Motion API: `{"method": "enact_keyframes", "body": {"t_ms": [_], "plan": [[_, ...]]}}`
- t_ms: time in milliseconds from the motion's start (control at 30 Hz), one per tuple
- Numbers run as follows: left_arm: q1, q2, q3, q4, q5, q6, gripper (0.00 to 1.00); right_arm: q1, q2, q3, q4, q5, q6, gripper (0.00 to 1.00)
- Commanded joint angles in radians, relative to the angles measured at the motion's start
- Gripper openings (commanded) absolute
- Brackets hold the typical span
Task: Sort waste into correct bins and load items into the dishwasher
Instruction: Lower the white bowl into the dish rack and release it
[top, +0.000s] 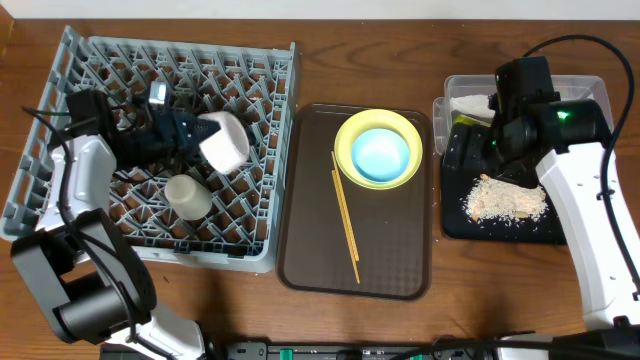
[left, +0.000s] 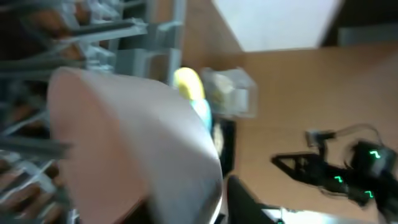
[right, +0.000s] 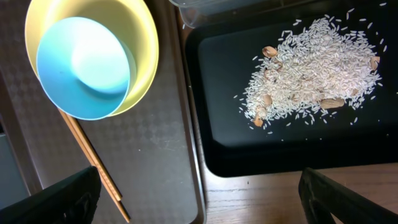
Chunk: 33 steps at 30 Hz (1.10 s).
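The white bowl (top: 226, 142) lies tilted in the grey dishwasher rack (top: 30, 180), right at my left gripper (top: 190, 132). In the blurred left wrist view the bowl (left: 124, 137) fills the lower left of the frame, with one dark finger (left: 249, 202) beside its rim; the grip itself is unclear. A small white cup (top: 187, 196) stands in the rack. My right gripper (right: 199, 199) hangs wide open and empty over the seam between the brown tray (right: 155, 155) and the black bin (right: 224, 74) holding rice scraps (right: 311, 68). The yellow plate (top: 350, 135) carries the blue bowl (top: 380, 155); chopsticks (top: 346, 215) lie beside them.
The clear tub (top: 590, 85) at the back right holds a crumpled white napkin (top: 470, 103). The right arm's body leans over the tub and the black bin. Bare wooden table runs along the front edge.
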Motion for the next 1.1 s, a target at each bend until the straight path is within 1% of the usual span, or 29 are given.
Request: {"method": "enact_keyframes", "body": {"t_ms": [0,67,100,133,200,300,367,433,600,733,800,900,967,1067], "plan": [[0.018,0.016,0.018,-0.003,-0.142,0.002,0.40,-0.016,-0.021,0.018,-0.005,0.003,-0.006,0.99],[0.030,0.016,0.018,-0.003,-0.179,0.003,0.41,-0.016,-0.021,0.018,-0.008,0.003,-0.006,0.99],[0.035,0.016,0.018,-0.003,-0.183,0.003,0.46,-0.016,-0.021,0.018,-0.008,0.003,-0.006,0.99],[0.043,0.016,0.018,-0.003,-0.182,0.003,0.56,-0.016,-0.021,0.018,-0.008,0.003,-0.006,0.99],[0.056,0.016,0.019,-0.002,-0.182,0.003,0.59,-0.016,-0.021,0.018,-0.008,0.003,-0.006,0.99],[0.077,0.016,0.019,0.001,-0.182,0.002,0.79,-0.016,-0.021,0.018,-0.008,0.003,-0.006,0.99],[0.090,0.015,0.019,0.001,-0.181,0.002,0.86,-0.016,-0.021,0.018,-0.008,0.003,-0.006,0.99],[0.097,0.009,0.019,0.008,-0.178,0.002,0.88,-0.016,-0.021,0.018,-0.008,0.003,-0.006,0.99],[0.096,-0.037,0.021,0.045,-0.173,0.002,0.89,-0.016,-0.021,0.018,-0.008,0.003,-0.008,0.99],[0.085,-0.115,0.021,0.066,-0.175,0.002,0.89,-0.016,-0.021,0.018,-0.012,0.003,-0.014,0.99],[0.067,-0.166,0.021,0.067,-0.203,0.001,0.89,-0.016,-0.021,0.018,-0.013,0.003,-0.024,0.99],[0.004,-0.247,0.021,0.050,-0.348,-0.010,0.89,-0.016,-0.021,0.018,-0.017,0.034,-0.029,0.99],[-0.064,-0.299,0.021,0.046,-0.468,-0.019,0.90,-0.016,-0.021,0.018,-0.019,0.058,-0.029,0.99],[-0.191,-0.362,0.022,0.056,-0.648,-0.063,0.90,-0.017,-0.021,0.018,-0.031,0.111,-0.029,0.99]]}}
